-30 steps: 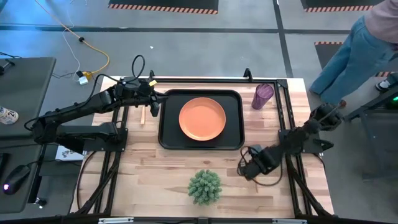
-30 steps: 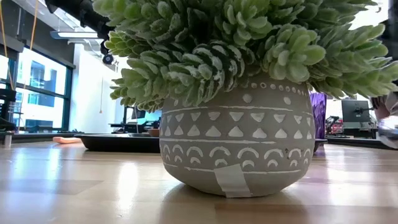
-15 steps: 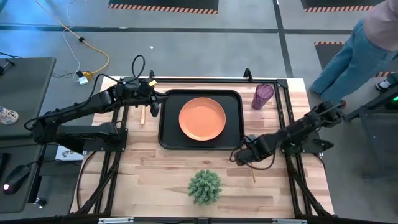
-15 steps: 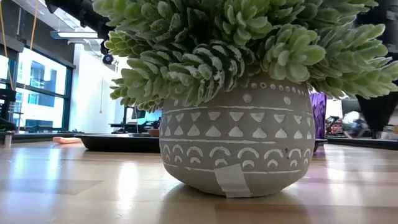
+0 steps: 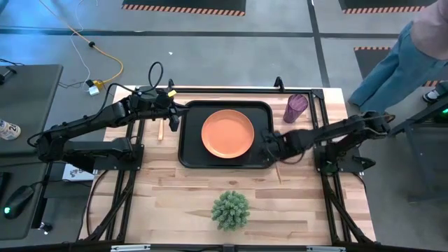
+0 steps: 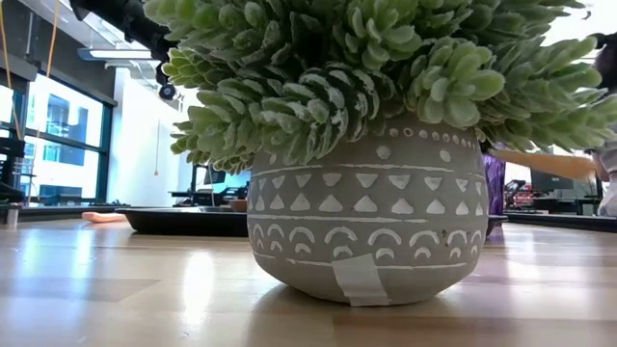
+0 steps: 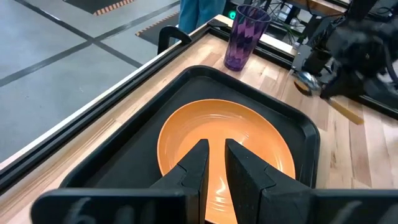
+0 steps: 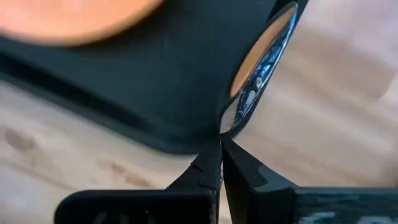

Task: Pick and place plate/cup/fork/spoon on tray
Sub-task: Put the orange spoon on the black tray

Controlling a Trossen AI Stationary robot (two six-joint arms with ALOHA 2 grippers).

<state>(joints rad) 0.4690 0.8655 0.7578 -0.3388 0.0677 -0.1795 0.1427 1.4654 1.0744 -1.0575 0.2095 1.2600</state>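
The orange plate [image 5: 227, 133] lies in the black tray [image 5: 190, 150], and also shows in the left wrist view [image 7: 186, 134]. The purple cup [image 5: 295, 108] stands on the table right of the tray's far corner. My right gripper [image 5: 269, 147], at the tray's right rim, is shut on the spoon [image 8: 261, 68]. The spoon's bowl [image 7: 303, 78] and tan handle [image 7: 346, 112] show in the left wrist view. My left gripper [image 5: 172, 117] hovers at the tray's left rim with a narrow gap, empty. A slim tan utensil, the fork [image 5: 159, 129], lies left of the tray. My right gripper pinches the spoon between its two fingertips [image 8: 211, 158] at the neck just behind the silver bowl [image 8: 231, 121]. The bowl sticks out past the fingertips, toward the tray. The handle [image 5: 278, 172] trails back toward the table's near edge. The spoon is lifted clear of the table.
A potted spiky green plant [image 5: 230, 209] stands near the table's front edge and fills the low view [image 6: 366, 145]. A person in jeans [image 5: 402, 59] stands beyond the table's far right corner. Bare wood lies near the front left.
My right gripper has carried the spoon from the near right part of the table toward the far edge and the left, up to the tray's right rim. It has stayed shut on the spoon.
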